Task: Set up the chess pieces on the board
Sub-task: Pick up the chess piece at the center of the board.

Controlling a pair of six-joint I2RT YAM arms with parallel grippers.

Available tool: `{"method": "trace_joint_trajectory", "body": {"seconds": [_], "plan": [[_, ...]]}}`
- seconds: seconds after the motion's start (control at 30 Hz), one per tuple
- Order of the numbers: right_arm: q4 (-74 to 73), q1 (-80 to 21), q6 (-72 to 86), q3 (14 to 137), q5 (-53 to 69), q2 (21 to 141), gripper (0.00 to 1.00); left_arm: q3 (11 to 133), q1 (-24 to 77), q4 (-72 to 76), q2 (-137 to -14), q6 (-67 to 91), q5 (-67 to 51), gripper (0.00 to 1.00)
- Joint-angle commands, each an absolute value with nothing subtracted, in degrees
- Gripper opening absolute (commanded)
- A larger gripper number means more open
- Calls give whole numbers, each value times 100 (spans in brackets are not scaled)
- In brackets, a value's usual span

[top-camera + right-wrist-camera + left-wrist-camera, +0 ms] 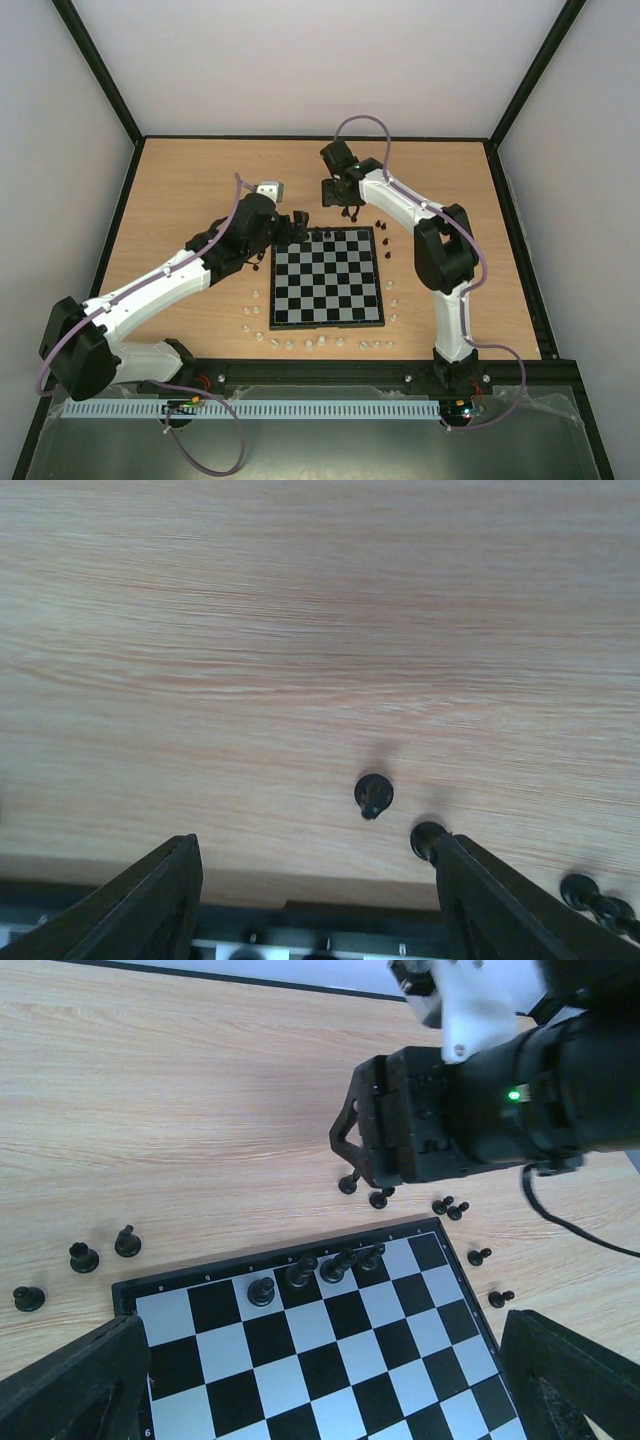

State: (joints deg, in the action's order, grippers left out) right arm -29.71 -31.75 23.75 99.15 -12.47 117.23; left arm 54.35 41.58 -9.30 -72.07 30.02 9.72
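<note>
The board (328,290) lies mid-table. Several black chess pieces (301,1272) stand in its far row, also seen from above (335,236). My left gripper (297,228) hovers at the board's far left corner, open and empty, with its fingers (75,1380) wide apart over the board (330,1360). My right gripper (340,203) hangs over the wood just beyond the board's far edge, open. In the right wrist view, one black piece (373,795) stands ahead between its fingers (520,900) and another (428,838) sits against the right finger.
Loose black pieces stand left of the board's far corner (83,1257) and off its right side (480,1256), (386,242). Translucent white pieces (310,344) line the board's near and left sides. The right gripper's body (420,1120) sits close beyond the board.
</note>
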Motion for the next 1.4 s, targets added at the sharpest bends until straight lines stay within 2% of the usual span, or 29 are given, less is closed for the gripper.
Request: {"method": "trace_joint_trajectory", "body": {"seconds": [0.0, 0.77, 1.2, 1.37], "plan": [[-3559, -3043, 2356, 10430, -1393, 12149, 63, 5396, 4184, -805, -7172, 3006, 1051, 99], [-3245, -2971, 2251, 10077, -1128, 12728, 50, 5468, 4184, -778, -7545, 2989, 938, 99], [-3272, -2953, 2225, 10287, -1100, 12946, 28, 5491, 4185, -788, -7593, 2976, 945, 99], [-3264, -2953, 2213, 10353, -1124, 12966, 27, 5493, 4184, -787, -7604, 2971, 940, 99]]}}
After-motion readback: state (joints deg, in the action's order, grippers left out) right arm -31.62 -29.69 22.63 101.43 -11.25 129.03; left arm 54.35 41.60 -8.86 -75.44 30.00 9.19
